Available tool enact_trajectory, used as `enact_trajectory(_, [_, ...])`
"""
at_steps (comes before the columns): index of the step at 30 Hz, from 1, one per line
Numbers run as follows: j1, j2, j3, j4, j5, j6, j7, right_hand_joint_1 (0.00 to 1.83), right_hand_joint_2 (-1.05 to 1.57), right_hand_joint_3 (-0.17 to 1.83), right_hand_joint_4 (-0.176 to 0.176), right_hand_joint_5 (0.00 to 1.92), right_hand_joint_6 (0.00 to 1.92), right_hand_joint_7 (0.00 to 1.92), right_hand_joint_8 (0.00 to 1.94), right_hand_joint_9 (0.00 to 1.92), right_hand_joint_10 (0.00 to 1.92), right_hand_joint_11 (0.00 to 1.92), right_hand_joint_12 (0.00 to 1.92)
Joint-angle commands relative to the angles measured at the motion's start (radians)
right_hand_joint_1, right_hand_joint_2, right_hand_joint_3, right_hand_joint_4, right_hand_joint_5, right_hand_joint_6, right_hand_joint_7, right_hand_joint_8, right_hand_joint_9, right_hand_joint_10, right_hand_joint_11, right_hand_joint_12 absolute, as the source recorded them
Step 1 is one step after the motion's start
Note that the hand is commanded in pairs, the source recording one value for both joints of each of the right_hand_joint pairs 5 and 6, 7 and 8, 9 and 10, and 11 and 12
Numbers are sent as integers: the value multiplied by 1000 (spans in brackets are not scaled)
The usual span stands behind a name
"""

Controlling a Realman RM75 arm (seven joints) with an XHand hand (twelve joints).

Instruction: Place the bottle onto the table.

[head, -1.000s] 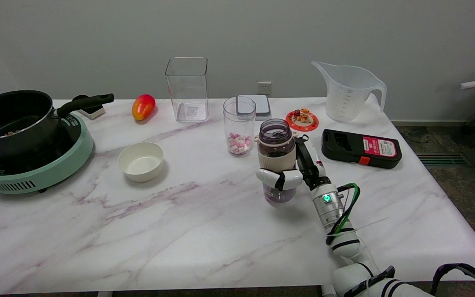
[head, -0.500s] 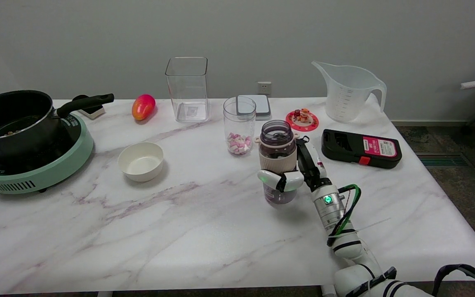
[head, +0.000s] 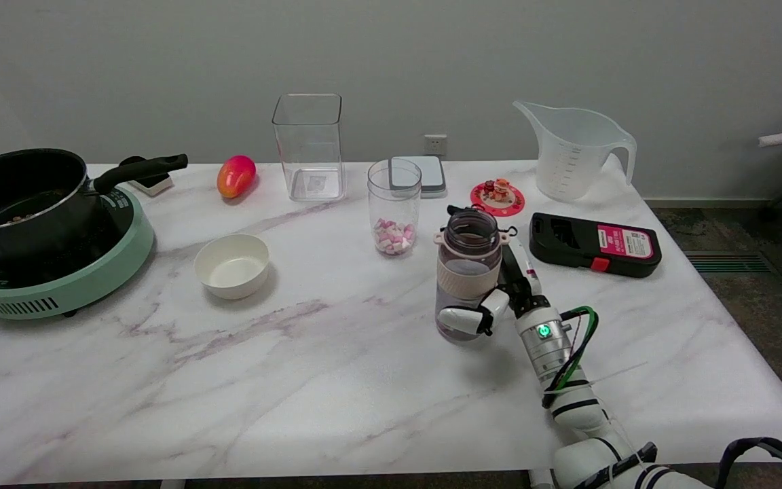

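1 right hand [head: 493,299] wraps its fingers around the lower half of 1 bottle [head: 467,272], which stands upright with its base on or just above the marble table [head: 309,380]; contact is hard to tell. Part of the hand is hidden behind the bottle. Beyond, to the left, stands 1 clear cup [head: 394,207] holding pink and white cubes. Right of the hand lies 1 black case [head: 594,244]. Farther back are 1 measuring jug [head: 574,151] and 1 square clear container [head: 308,146].

1 bottle [head: 467,272], perhaps 3 containers [head: 308,146].
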Motion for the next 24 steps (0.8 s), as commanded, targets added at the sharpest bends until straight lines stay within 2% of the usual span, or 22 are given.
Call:
enact_trajectory(1, [-6,9,2,3,2,4,11,1219,-549,1101,0,333,333,589,589,450,450,572,572])
enact_trajectory(7, [-9,34,2,11,-5,1,37,1217,-564,1066,0,254,254,521,521,417,417,509,509])
enact_trajectory(14, [-56,100,3,119,-1,-74,29,1216,-562,999,0,150,150,445,445,358,358,401,401])
enact_trajectory(24, [-94,147,5,204,-6,-155,26,1212,-564,990,0,61,61,368,368,279,279,316,316])
